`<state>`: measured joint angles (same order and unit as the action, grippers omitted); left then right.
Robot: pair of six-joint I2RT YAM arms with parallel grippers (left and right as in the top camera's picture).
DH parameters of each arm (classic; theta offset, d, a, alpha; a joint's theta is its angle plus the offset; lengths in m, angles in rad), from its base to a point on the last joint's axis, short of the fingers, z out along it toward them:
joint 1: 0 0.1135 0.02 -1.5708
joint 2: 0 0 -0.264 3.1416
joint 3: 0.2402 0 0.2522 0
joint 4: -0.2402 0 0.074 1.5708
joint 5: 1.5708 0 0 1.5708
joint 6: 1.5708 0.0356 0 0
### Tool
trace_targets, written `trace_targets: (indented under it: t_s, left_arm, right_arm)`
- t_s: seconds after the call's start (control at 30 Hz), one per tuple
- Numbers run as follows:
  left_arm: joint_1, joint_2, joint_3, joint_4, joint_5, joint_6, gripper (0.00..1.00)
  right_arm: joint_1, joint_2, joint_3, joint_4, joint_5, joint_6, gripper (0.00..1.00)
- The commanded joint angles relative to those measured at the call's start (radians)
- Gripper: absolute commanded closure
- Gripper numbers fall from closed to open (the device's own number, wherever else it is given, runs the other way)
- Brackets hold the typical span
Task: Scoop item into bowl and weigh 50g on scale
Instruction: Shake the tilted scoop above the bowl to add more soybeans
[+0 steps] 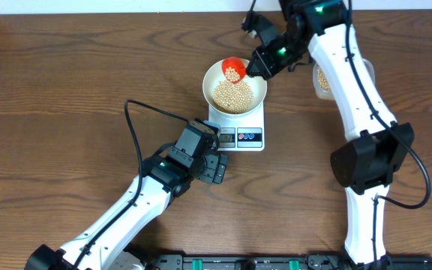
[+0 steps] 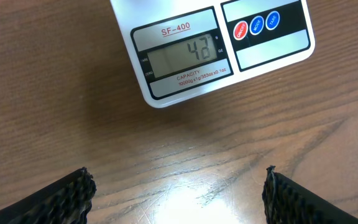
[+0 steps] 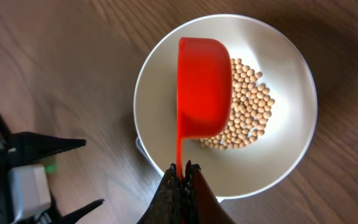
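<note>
The right gripper (image 3: 182, 171) is clamped on the handle of a red scoop (image 3: 204, 87) tipped over the white bowl (image 3: 291, 62), which sits on the scale (image 2: 272, 56) with beans (image 3: 250, 112) heaped inside. The left gripper (image 2: 177, 180), jaws wide apart, hovers over the tabletop (image 2: 42, 93) facing the display (image 2: 182, 55), which seems to read 42. Pouring looks underway, and the next move calls for a gentle trickle up to fifty.

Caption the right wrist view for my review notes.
Right gripper holds a red scoop by its handle over the bowl of beans.
</note>
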<state>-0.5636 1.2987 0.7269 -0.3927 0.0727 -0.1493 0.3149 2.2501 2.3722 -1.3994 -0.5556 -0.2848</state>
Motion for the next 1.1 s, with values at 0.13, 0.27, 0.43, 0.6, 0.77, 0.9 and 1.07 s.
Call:
trace_targets:
  t_s: [0.13, 0.27, 0.43, 0.6, 0.77, 0.9, 1.07]
  left_arm:
    - [0.004, -0.012, -0.002, -0.003, -0.005, 0.011, 0.11]
    - [0.004, -0.012, -0.002, -0.003, -0.005, 0.011, 0.11]
    - [0.004, -0.012, -0.002, -0.003, -0.005, 0.011, 0.11]
    - [0.004, -0.012, -0.002, -0.003, -0.005, 0.011, 0.11]
    - [0.004, -0.012, -0.002, -0.003, -0.005, 0.011, 0.12]
    - [0.004, -0.012, -0.002, -0.003, -0.005, 0.011, 0.11]
    - [0.004, -0.012, -0.002, -0.003, -0.005, 0.011, 0.11]
  right_arm:
    - [-0.05, -0.036, 0.021, -0.008, -0.119, -0.015, 0.99]
    - [-0.053, -0.036, 0.021, -0.012, -0.121, -0.015, 0.99]
    - [-0.053, -0.036, 0.021, -0.014, -0.121, -0.016, 0.99]
    - [-0.053, -0.036, 0.021, -0.023, -0.12, -0.02, 0.99]
    - [-0.053, -0.036, 0.021, -0.027, -0.121, -0.027, 0.99]
    - [-0.053, -0.036, 0.021, -0.027, -0.12, -0.027, 0.99]
    - [-0.051, -0.036, 0.021, -0.027, -0.105, -0.038, 0.99]
